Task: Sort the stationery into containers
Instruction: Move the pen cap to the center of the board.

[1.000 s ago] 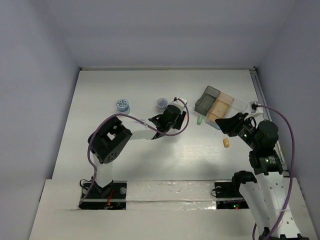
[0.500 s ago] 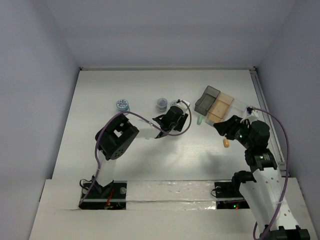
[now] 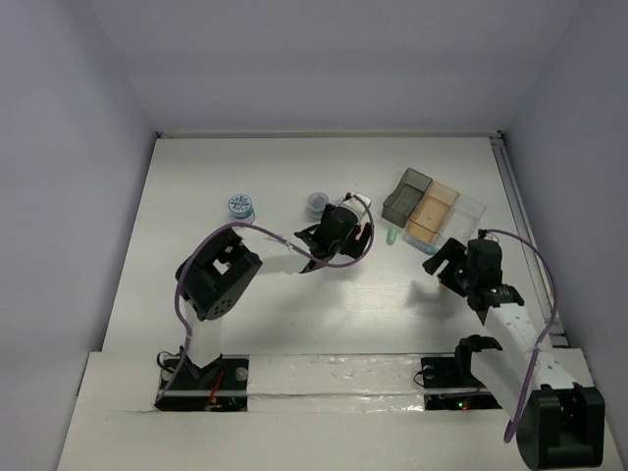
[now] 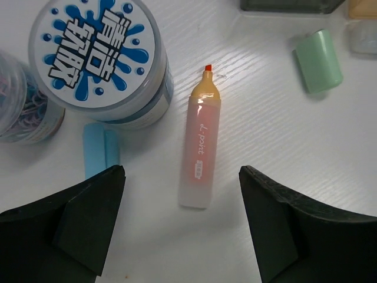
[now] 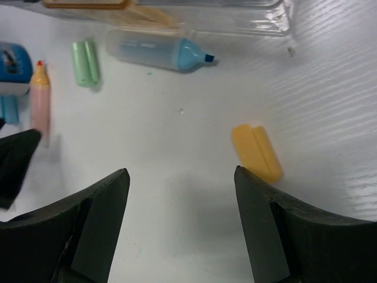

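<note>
My left gripper (image 4: pixel 181 177) has its jaws spread wide, gripping nothing. The pink-orange highlighter (image 4: pixel 200 147) lies flat on the desk between my fingers, uncapped tip pointing away. Just beside it stands the blue-and-white tub (image 4: pixel 100 59), a blue cap (image 4: pixel 100 150) at its foot. The green cap (image 4: pixel 318 62) is further off, near the dark bin (image 3: pixel 406 194). My right gripper (image 5: pixel 179 174) is wide open too, empty over bare desk. The orange cap (image 5: pixel 256 152) sits just off one fingertip, the blue highlighter (image 5: pixel 159 50) just beside the clear bin (image 3: pixel 463 214). The bins stand in a row near the desk's right edge, the tan bin (image 3: pixel 433 209) in the middle.
</note>
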`<action>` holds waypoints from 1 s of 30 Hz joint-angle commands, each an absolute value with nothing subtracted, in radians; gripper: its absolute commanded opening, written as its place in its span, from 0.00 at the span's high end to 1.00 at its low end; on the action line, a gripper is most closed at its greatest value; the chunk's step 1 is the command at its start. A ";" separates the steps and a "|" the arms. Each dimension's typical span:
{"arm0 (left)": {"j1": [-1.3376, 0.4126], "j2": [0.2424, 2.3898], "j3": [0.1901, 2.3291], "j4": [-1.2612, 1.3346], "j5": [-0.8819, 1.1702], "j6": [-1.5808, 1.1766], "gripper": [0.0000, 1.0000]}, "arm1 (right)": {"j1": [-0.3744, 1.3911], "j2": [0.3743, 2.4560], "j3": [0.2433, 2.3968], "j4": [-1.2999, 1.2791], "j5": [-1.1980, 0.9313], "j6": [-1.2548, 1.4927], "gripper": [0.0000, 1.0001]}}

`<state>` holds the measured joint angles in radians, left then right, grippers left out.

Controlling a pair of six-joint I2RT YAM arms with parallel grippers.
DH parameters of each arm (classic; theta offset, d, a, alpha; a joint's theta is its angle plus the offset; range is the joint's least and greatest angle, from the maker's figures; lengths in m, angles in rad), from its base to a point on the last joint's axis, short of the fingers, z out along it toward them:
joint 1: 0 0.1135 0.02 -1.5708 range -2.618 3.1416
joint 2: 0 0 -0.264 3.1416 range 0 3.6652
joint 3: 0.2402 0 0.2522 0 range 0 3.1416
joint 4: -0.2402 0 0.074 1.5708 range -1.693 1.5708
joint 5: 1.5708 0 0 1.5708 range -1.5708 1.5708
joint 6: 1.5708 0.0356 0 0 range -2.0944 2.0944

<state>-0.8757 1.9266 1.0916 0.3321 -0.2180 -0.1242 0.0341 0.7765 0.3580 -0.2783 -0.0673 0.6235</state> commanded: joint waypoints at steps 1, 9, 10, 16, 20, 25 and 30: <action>-0.896 1.801 1.074 0.357 -0.206 -0.141 0.24 | 0.035 0.849 0.392 -0.221 0.083 0.660 0.22; -0.927 1.588 0.971 0.321 -0.111 -0.201 0.24 | 0.035 0.931 0.443 -0.306 0.164 0.707 0.22; -0.927 1.559 0.954 0.322 -0.098 -0.216 0.24 | 0.035 0.927 0.445 -0.311 0.169 0.707 0.22; -0.948 1.404 0.841 0.365 -0.029 -0.241 0.24 | 0.035 1.002 0.512 -0.397 0.193 0.718 0.25; -0.948 1.370 0.818 0.370 -0.020 -0.244 0.26 | 0.035 1.092 0.543 -0.429 0.173 0.696 0.31; -0.948 1.318 0.793 0.393 0.029 -0.255 0.29 | 0.035 1.245 0.600 -0.465 0.129 0.677 0.39; -0.948 1.287 0.781 0.394 0.025 -0.262 0.33 | 0.035 1.402 0.678 -0.523 0.097 0.635 0.51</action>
<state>-0.9470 1.3342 0.7799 0.3485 0.0036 -0.2470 0.0341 1.3376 0.6544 -0.4503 0.1230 0.6674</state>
